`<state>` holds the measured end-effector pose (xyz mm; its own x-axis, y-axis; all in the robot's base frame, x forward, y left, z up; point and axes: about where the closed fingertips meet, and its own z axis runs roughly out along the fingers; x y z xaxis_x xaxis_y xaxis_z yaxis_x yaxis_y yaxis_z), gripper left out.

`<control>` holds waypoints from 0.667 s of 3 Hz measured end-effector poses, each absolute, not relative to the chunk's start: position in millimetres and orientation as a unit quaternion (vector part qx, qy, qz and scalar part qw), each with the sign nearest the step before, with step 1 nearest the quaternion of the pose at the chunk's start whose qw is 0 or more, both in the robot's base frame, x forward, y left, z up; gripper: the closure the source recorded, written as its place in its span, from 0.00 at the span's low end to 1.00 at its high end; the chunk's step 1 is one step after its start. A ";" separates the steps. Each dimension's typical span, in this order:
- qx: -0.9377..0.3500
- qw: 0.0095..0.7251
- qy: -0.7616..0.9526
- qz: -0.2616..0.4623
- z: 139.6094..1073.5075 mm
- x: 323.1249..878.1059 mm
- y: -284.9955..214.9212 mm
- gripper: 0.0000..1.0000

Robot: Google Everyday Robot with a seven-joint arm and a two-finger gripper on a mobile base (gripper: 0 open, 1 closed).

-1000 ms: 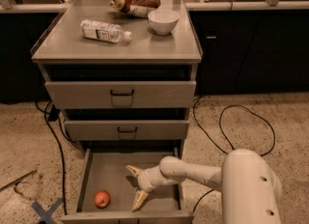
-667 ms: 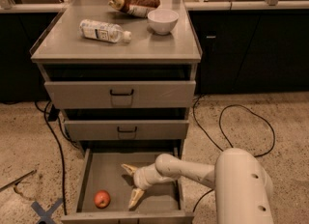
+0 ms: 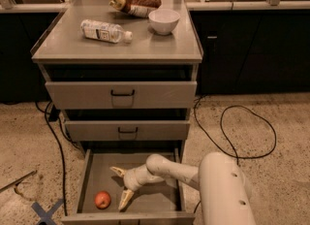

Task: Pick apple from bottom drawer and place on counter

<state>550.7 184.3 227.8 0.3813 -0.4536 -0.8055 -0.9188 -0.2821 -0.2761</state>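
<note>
Bottom drawer [image 3: 85, 179] pulled open. White arm [image 3: 220, 185] reaches in from the near right. Gripper [image 3: 121, 185] low over the drawer floor, fingers [image 3: 125, 199] spread wide, nothing between them. Apple [image 3: 102, 200] on the floor near the front corner, just camera-left of the nearer fingertip, not touching it and outside the gap. Beyond the far fingertip, bare drawer floor. Above and behind the fingers, two shut drawers with black handles. Farthest, the counter [image 3: 145, 47]: plastic bottle [image 3: 104, 30] on its side, white bowl [image 3: 163, 20], snack bag [image 3: 136, 2].
</note>
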 end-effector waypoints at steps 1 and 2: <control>-0.740 0.379 0.464 0.307 227.7 550.6 184.3 0.00; -0.738 0.385 0.450 0.323 214.5 547.4 192.2 0.00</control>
